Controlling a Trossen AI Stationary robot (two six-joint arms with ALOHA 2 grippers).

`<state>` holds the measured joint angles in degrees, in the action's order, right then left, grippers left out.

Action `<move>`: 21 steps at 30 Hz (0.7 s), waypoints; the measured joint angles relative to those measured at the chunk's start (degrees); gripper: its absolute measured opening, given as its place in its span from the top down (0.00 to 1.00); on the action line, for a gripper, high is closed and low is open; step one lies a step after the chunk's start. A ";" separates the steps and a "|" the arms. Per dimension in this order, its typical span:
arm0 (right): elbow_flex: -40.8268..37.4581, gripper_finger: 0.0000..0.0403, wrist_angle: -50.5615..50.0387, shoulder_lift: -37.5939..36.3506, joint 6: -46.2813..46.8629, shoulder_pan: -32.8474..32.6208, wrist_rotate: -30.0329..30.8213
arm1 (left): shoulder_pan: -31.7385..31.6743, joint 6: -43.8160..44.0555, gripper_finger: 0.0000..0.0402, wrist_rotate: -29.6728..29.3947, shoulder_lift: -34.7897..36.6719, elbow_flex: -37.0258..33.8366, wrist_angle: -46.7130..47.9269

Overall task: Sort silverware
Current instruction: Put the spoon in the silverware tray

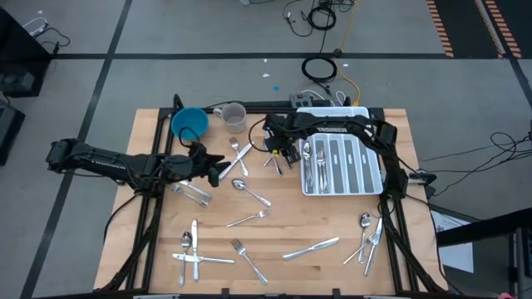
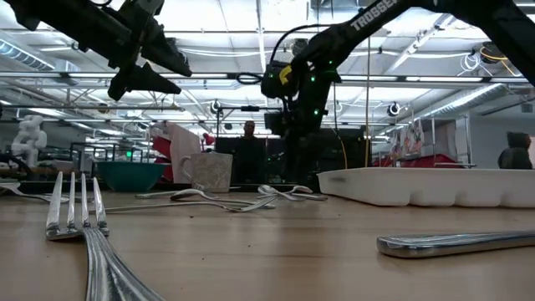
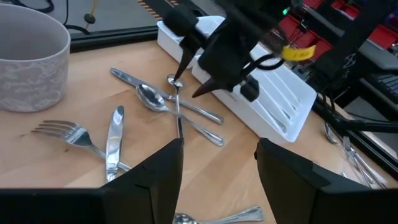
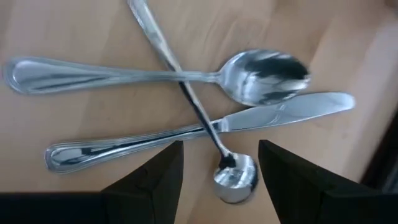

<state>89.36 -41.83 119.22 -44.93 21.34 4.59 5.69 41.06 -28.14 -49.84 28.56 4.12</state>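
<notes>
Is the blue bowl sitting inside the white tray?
No, the blue bowl stands on the bare wood near the table's far left corner, well apart from the white tray on the right.

White tray (image 1: 371, 176), blue bowl (image 1: 189, 123), speckled cup (image 1: 234, 117).

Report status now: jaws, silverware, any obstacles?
Right gripper open over crossed spoon and knife beside tray. Left gripper open, waiting. Pieces overlap.

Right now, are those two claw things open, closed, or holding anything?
Left end effector: open, holding nothing, raised above the table.
Right end effector: open, holding nothing, poised over a small crossed pile of silverware beside the white tray.
</notes>
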 joint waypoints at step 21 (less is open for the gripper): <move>1.37 0.99 -2.94 4.92 6.93 -0.63 11.64 | 0.01 0.13 0.49 -1.05 0.00 0.00 2.56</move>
<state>90.73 -44.76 124.14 -38.00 20.71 16.23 5.70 41.19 -29.19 -49.84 28.56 6.68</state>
